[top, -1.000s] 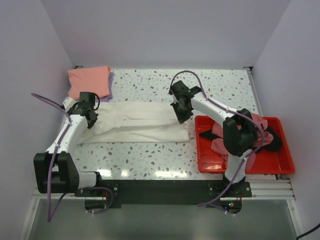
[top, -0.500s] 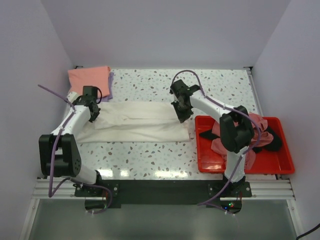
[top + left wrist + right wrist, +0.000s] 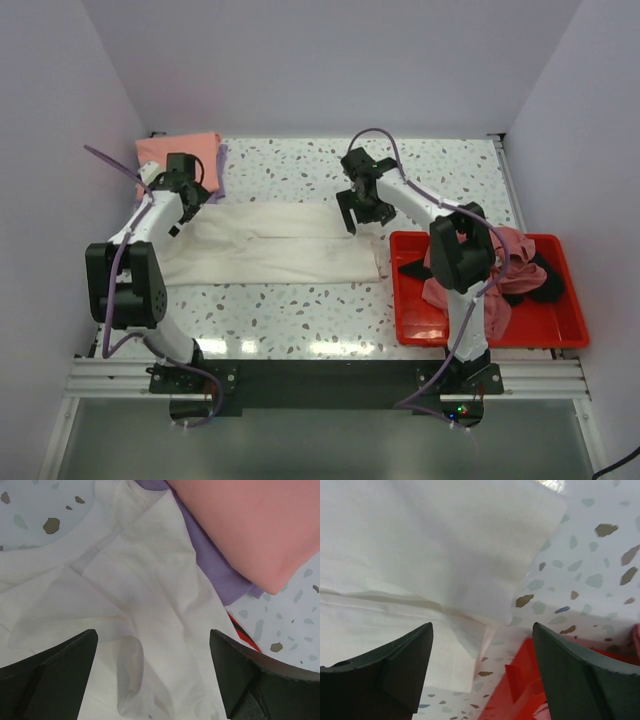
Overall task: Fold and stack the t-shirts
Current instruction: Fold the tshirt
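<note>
The large cream-white t-shirt point(image 3: 270, 245) lies in a long band folded lengthwise across the table. My left gripper point(image 3: 180, 205) hovers over its left end, jaws wide open and empty; in the left wrist view the left gripper point(image 3: 152, 680) shows rumpled cream-white t-shirt point(image 3: 145, 605) below it. My right gripper point(image 3: 350, 213) stands open over the shirt's right end. In the right wrist view the right gripper point(image 3: 482, 672) holds nothing above the cream-white t-shirt's corner point(image 3: 430, 555). A folded salmon-pink t-shirt point(image 3: 178, 160) rests on a lavender one point(image 3: 222, 165) at the back left.
A red plastic tray point(image 3: 540, 338) at the right holds a pink t-shirt point(image 3: 510, 255) and a black one point(image 3: 545, 282). Its corner point(image 3: 530, 685) shows close to the right gripper. The salmon-pink stack point(image 3: 250, 520) and the lavender t-shirt point(image 3: 215, 575) lie just beyond the left gripper.
Both grippers have gone from shut on the cream-white t-shirt to open, letting it drop flat. Both have shifted slightly toward the back of the table.
</note>
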Controlling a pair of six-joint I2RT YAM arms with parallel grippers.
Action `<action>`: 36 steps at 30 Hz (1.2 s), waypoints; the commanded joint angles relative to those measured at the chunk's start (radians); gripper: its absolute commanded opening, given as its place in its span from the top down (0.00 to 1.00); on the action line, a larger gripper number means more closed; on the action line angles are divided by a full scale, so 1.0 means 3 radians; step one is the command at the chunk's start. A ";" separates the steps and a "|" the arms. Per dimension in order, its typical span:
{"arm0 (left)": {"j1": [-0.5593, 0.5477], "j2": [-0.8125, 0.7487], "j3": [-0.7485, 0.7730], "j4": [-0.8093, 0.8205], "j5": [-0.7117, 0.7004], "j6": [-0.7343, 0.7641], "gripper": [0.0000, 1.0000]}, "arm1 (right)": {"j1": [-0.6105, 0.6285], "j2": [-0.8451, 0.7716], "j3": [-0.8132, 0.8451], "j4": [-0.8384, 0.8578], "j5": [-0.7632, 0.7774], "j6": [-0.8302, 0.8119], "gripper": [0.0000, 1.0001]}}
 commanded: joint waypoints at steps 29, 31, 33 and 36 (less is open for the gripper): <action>0.0026 -0.0853 -0.1600 0.2063 0.1319 0.0513 0.00 | 0.0385 -0.0873 -0.0828 0.0617 -0.0856 -0.0230 0.01; 0.0020 -0.0689 -0.1437 0.2166 0.1360 0.0569 0.00 | 0.0380 -0.0873 -0.0828 0.0622 -0.0861 -0.0230 0.01; -0.0005 -0.0597 -0.1324 0.2177 0.1330 0.0626 0.00 | 0.0380 -0.0863 -0.0828 0.0622 -0.0856 -0.0225 0.01; -0.0061 -0.0433 -0.1150 0.2136 0.1294 0.0687 0.00 | 0.0375 -0.0832 -0.0808 0.0597 -0.0845 -0.0225 0.01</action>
